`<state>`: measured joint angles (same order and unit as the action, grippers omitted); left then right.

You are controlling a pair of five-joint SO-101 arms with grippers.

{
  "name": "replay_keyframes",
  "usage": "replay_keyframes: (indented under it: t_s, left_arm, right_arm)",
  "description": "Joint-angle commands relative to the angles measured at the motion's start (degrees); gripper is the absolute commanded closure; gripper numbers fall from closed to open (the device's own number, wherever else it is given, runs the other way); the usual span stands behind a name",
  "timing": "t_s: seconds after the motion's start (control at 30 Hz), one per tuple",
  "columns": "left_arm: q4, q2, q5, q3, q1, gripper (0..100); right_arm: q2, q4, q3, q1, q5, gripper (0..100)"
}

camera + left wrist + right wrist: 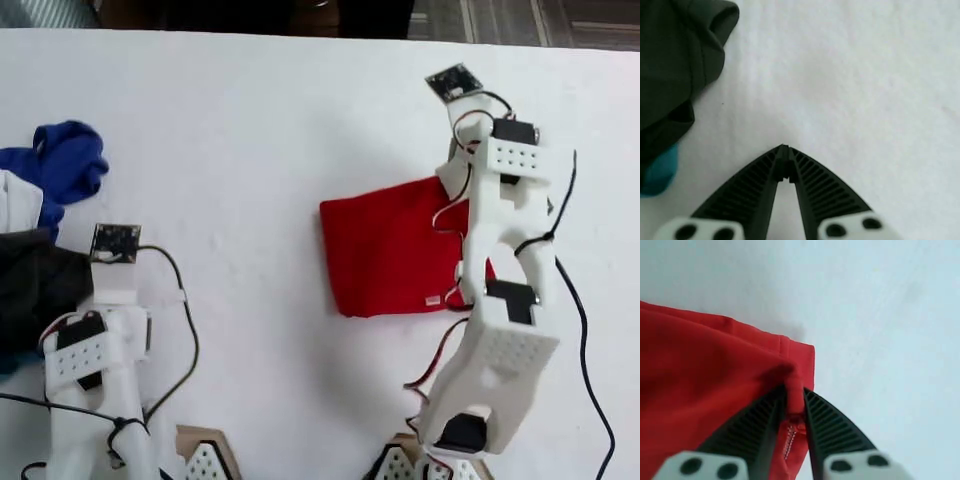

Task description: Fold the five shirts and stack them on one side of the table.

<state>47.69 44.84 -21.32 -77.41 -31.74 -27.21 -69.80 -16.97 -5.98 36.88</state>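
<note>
- Red fabric shirt (385,250) lies folded into a flat, roughly rectangular shape on the white table (250,120), a little right of the table's middle and well apart from the other clothes.
- The right arm (505,300) stretches from the near edge over the right part of this shirt.
- The right gripper (794,392) is closed almost fully, its ribbed black fingers (827,425) pinching a fold of the red shirt's (705,370) hem close to one corner; white stitching shows between the fingers.
- A loose heap of shirts sits at the table's left edge: a crumpled blue shirt (65,160) farthest back, a white shirt (18,205) just nearer, and a dark, near-black shirt (35,285) nearest, touching one another.
- The left arm (95,350) stands near the near-left corner, just beside the heap.
- The left gripper (784,150) has its tips pressed together with nothing between them, over bare table.
- The dark shirt (675,60) lies bunched close to the left gripper without touching it, and a bit of teal cloth (660,172) peeks out from under the dark shirt.
</note>
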Motion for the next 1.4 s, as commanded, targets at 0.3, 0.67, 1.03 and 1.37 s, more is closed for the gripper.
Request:
replay_keyframes:
  t_s: [0.3, 0.67, 1.03, 1.37]
  left_arm:
    - [-0.70, 1.05, 0.53, 0.22, 0.44, 97]
    - [-0.70, 1.05, 0.53, 0.22, 0.44, 97]
    - [-0.70, 1.05, 0.53, 0.22, 0.44, 97]
    - [-0.70, 1.05, 0.53, 0.22, 0.44, 97]
  right_arm:
    - [2.95, -6.90, -10.46, -2.86, -0.09, 80.7]
    - [4.62, -8.13, -10.20, 0.66, -8.88, 97.5]
    - [-2.68, -0.31, -9.14, 0.13, -9.05, 97.8]
    - [-8.57, 0.31, -9.49, -0.75, -9.14, 97.8]
